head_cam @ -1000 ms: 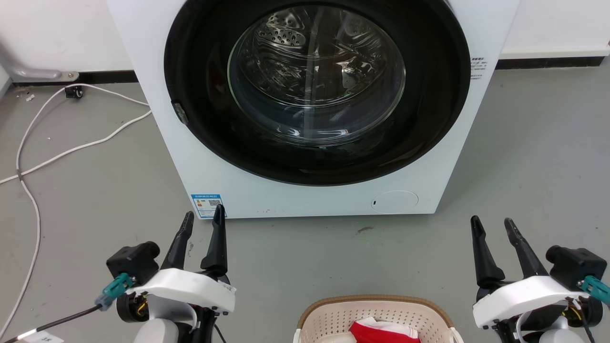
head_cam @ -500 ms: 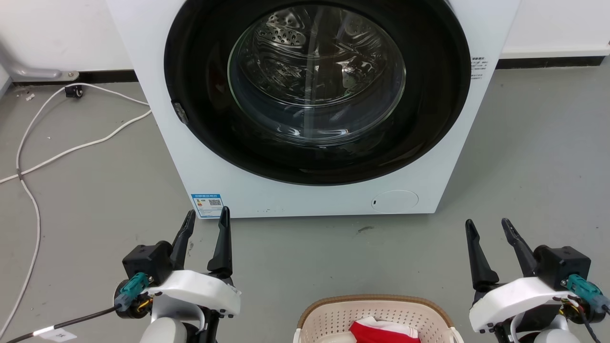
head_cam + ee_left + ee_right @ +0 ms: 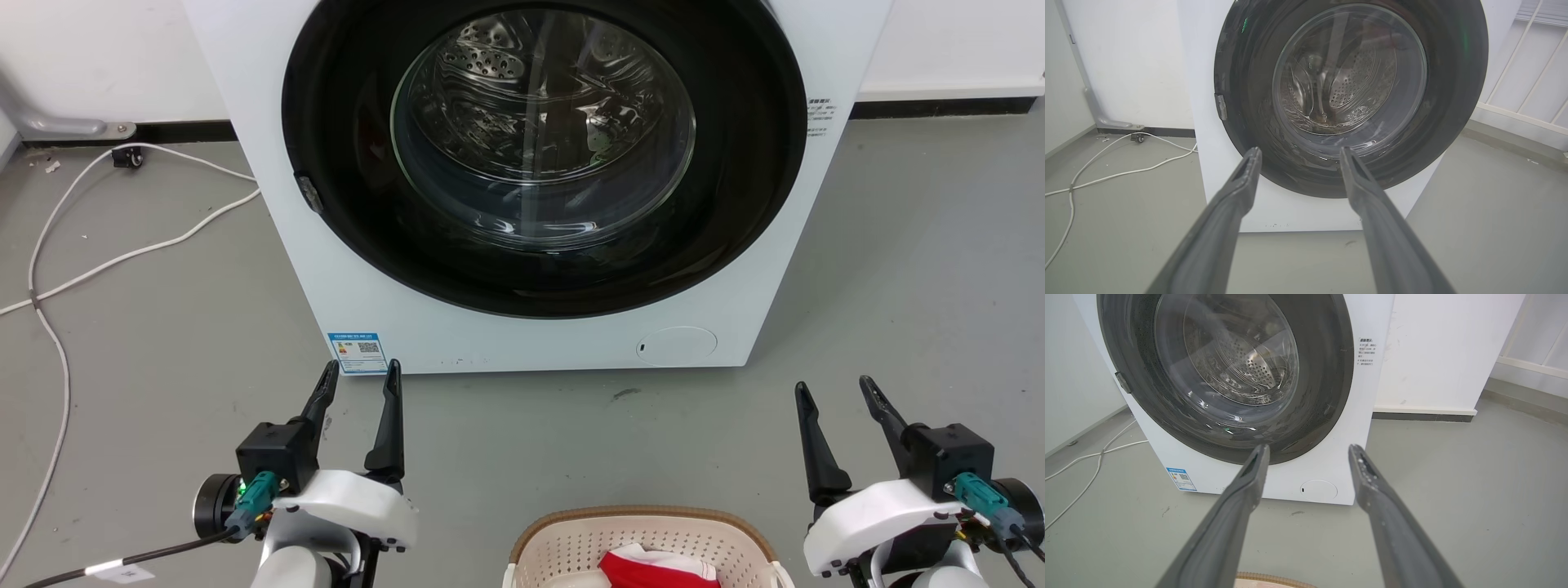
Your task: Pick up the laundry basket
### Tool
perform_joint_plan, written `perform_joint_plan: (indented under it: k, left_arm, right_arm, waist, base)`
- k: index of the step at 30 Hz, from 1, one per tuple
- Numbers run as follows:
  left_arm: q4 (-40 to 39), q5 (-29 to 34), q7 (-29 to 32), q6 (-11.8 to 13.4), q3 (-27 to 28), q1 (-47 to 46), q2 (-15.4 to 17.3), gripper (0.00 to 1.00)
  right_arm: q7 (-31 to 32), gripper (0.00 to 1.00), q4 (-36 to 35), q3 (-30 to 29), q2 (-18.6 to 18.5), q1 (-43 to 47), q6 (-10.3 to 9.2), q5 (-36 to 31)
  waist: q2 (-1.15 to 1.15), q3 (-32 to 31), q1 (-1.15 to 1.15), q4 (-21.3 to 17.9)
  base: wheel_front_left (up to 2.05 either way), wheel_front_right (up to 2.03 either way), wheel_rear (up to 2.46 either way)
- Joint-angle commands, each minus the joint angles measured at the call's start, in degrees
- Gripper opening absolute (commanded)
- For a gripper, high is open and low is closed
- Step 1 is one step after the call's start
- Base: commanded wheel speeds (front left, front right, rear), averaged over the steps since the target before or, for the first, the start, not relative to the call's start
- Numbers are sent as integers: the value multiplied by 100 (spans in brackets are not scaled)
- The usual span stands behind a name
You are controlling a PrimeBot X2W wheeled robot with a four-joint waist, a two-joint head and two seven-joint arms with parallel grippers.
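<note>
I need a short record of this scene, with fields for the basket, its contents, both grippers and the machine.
basket: laundry basket, at the bottom edge of the head view, between the two arms, not held
contents: red and white cloth
left gripper: open, fingers empty, pointing toward the washing machine
right gripper: open, fingers empty
machine: white, round glass door, beyond the basket

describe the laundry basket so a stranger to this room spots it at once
Start at the white front-loading washing machine with its dark round door. On the grey floor in front of it, at the head view's bottom edge between the left hand and right hand, sits the laundry basket. It alone is cream perforated plastic with a brown woven-look rim, holding red and white cloth.
</note>
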Motion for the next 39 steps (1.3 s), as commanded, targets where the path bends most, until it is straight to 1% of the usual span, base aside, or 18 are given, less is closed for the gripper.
perform_joint_plan:
  k: [1, 18, 39]
  left_arm:
    - [6, 141, -52, 20, -13, -72, 6, 100]
    - [100, 665, -224, 151, -68, -49, 2, 100]
    - [177, 480, -213, 153, -97, -88, 2, 100]
  right_arm:
    - [-47, 100, -45, -6, 14, 48, -2, -152]
    - [-205, 100, 31, -61, 18, 59, -2, -565]
    - [-215, 100, 153, -117, 18, -36, -2, -427]
  waist:
    - [0, 0, 0, -1]
    - [0, 32, 0, 6]
    - [0, 119, 0, 21]
  base:
    - [0, 0, 0]
    - [0, 0, 0]
    - [0, 0, 0]
